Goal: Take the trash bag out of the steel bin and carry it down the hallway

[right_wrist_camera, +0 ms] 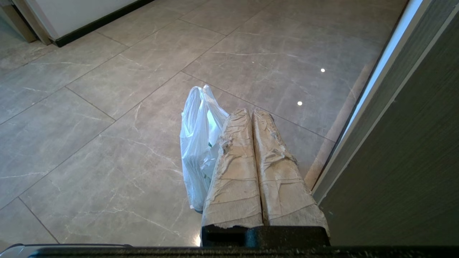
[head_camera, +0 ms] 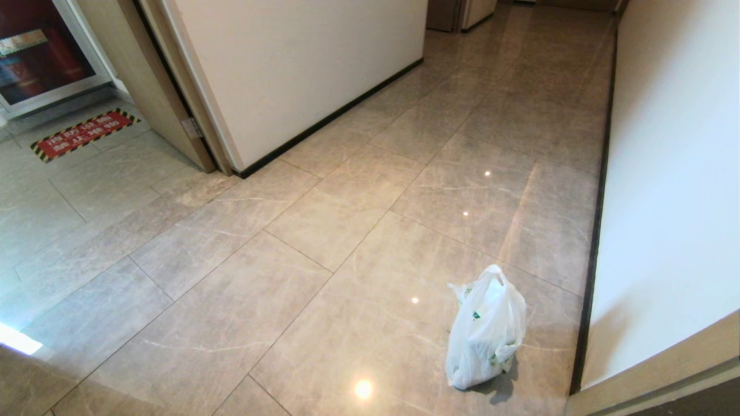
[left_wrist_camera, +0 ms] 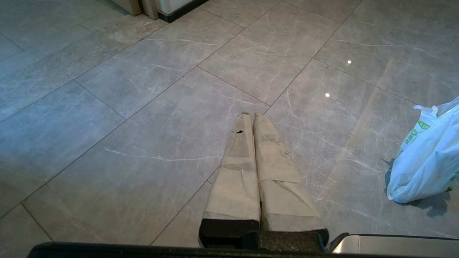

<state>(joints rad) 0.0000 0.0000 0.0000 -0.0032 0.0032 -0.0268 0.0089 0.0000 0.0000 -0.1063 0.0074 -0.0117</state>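
In my left wrist view the trash bag (left_wrist_camera: 426,161) is cut off by the frame edge. In my right wrist view my right gripper (right_wrist_camera: 250,114) hides its near side. The floor sign (head_camera: 84,134) lettering is too small to read.

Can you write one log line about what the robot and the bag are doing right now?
trash bag: standing on hallway floor | left gripper: shut, empty | right gripper: shut, empty

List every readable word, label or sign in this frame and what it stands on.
Red floor sign with hazard-striped border: white text, too blurred to read.
Green print on the trash bag: too small to read.
Label behind glass: unreadable.
Nothing else carries text.
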